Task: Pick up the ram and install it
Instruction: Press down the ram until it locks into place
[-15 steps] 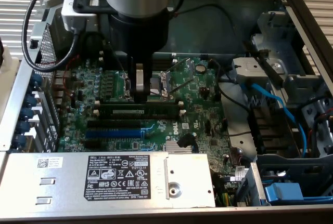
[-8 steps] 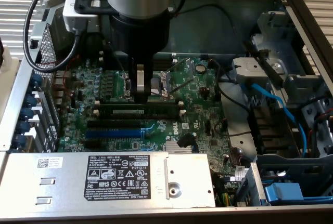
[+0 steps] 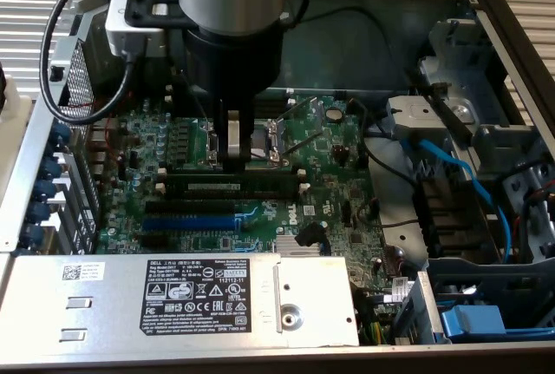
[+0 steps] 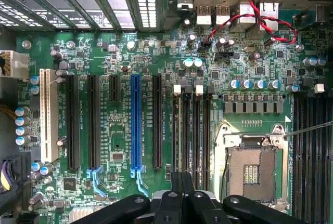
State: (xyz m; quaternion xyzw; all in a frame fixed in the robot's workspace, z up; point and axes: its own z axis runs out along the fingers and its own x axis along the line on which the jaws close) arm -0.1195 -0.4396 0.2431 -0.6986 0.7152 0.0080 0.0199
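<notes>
Here jaws [image 3: 235,150] together, tips pressing on ram [image 3: 236,185] seated in slot.

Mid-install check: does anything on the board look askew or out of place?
The CPU socket sits empty, and its thin metal lever juts out to the side, apparently unlatched. The ram lies level along its slot, with no visible tilt. Nothing else stands out.

Arm vertical, claw [image 3: 232,141] pointing down, fingers together
</notes>
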